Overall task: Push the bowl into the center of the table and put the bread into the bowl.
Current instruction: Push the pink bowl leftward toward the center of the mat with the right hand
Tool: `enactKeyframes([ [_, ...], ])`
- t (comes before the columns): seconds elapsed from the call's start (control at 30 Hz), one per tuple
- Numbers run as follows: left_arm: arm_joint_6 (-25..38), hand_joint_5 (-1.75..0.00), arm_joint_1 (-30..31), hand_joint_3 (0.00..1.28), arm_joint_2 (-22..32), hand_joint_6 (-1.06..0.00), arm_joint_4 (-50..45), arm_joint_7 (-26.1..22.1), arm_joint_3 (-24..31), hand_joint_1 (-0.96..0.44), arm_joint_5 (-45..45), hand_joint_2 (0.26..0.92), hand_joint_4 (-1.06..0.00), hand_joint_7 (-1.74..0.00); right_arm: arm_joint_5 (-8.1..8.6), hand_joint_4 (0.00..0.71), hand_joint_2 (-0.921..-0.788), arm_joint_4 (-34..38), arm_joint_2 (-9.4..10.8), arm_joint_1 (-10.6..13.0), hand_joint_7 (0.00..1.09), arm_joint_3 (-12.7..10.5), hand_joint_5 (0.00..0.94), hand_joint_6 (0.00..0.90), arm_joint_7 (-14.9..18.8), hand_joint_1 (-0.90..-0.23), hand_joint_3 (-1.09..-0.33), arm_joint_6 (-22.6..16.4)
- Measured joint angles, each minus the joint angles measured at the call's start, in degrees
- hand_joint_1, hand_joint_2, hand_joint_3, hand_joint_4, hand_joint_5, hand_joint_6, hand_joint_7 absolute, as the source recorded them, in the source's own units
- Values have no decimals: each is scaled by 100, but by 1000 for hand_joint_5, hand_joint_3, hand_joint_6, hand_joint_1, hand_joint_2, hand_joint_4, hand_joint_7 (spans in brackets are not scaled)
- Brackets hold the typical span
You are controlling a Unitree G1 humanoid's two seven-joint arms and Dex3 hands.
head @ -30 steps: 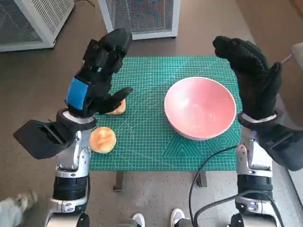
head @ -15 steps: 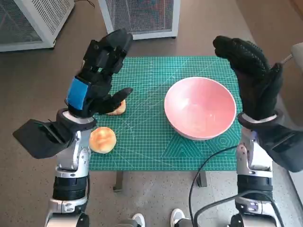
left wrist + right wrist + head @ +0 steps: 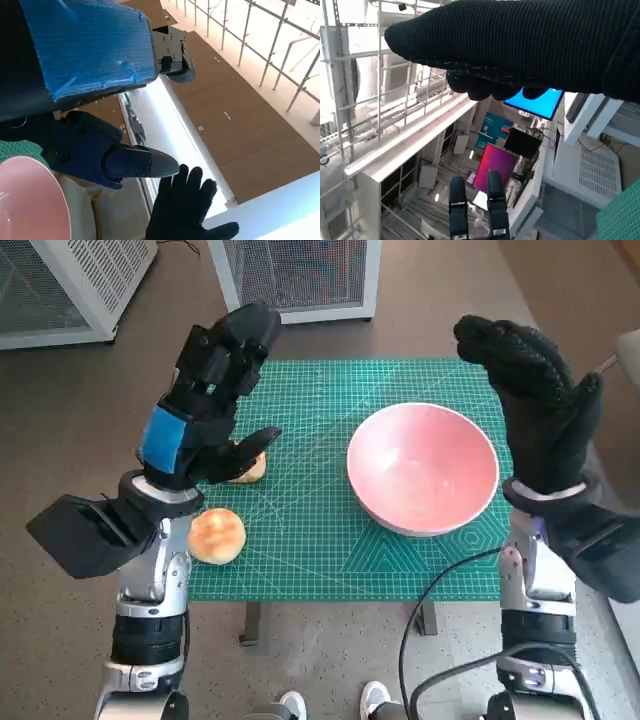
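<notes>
A pink bowl stands on the right half of the green cutting mat; its rim also shows in the left wrist view. One bread roll lies near the mat's front left corner. A second roll lies just beyond it, partly hidden by my left hand. That hand is raised above the mat's left side, fingers spread, holding nothing. My right hand is raised upright beside the bowl's right rim, fingers extended, empty; it also shows in the left wrist view as a black glove.
White mesh-sided cabinets stand on the floor beyond the table, another at far left. A black cable hangs by my right forearm. Shoes show below the table's front edge.
My right hand has shifted very slightly to the right. The bowl, the rolls and my left hand stay where they were.
</notes>
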Motion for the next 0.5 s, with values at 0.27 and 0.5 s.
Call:
enactKeyframes([
  [0.27, -7, -4, 9, 245, 3, 1, 12, -2, 35, -530, -7, 921, -162, -648, 2, 243, -921, 1507, -297, -364, 563, -436, 4, 2, 61, -580, -707, -542],
  [0.5, -135, -5, 13, 253, 7, 1, 119, 1, 77, -547, 13, 921, -164, -648, -28, 241, -921, 2959, -474, -732, 583, -793, 2, 7, -388, -544, -750, -978],
])
